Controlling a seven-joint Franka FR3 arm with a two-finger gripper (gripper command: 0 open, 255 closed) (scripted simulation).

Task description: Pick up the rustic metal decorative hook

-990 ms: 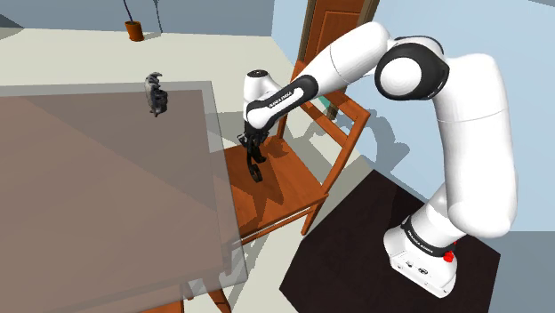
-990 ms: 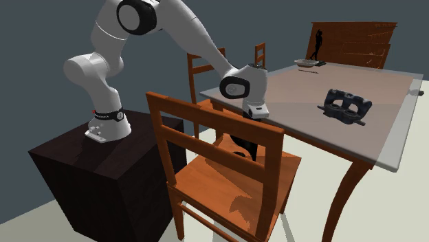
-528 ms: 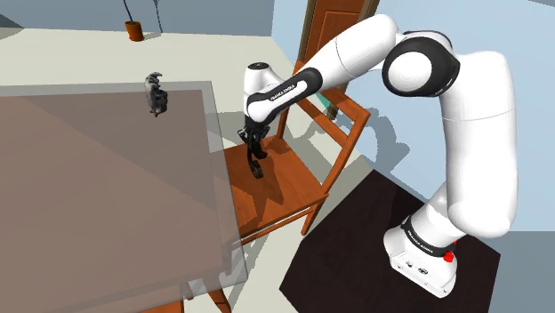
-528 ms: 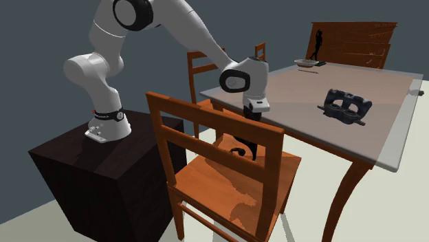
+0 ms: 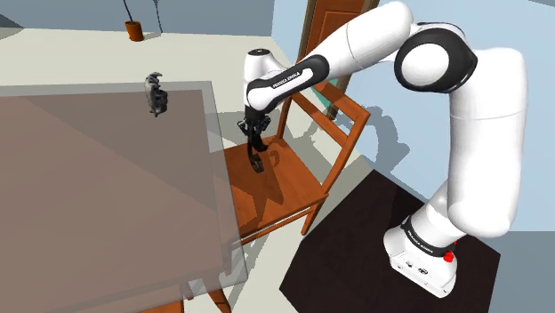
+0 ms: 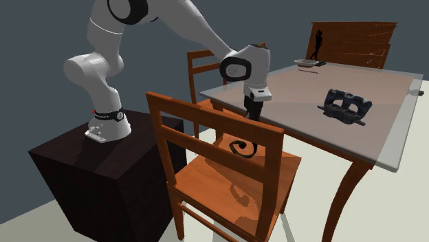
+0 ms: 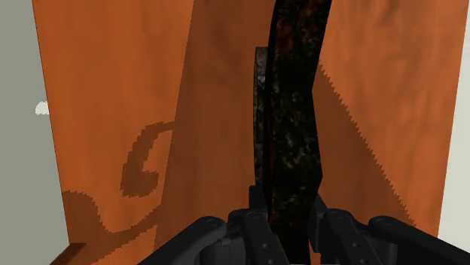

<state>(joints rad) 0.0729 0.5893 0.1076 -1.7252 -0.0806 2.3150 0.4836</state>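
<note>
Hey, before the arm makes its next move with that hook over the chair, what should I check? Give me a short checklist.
1. Grip: the fingers clasp the hook from both sides. Ok.
2. Hook off the seat: it hangs above the wood, with its shadow below. Ok.
3. Gap to the table: the gripper stands apart from the table's edge. Ok.
4. Gap to the chair back: well apart from the hook in the shoulder view. Ok.
5. Hook steady in the grip, with no swing or slip: cannot tell from one moment.
</note>
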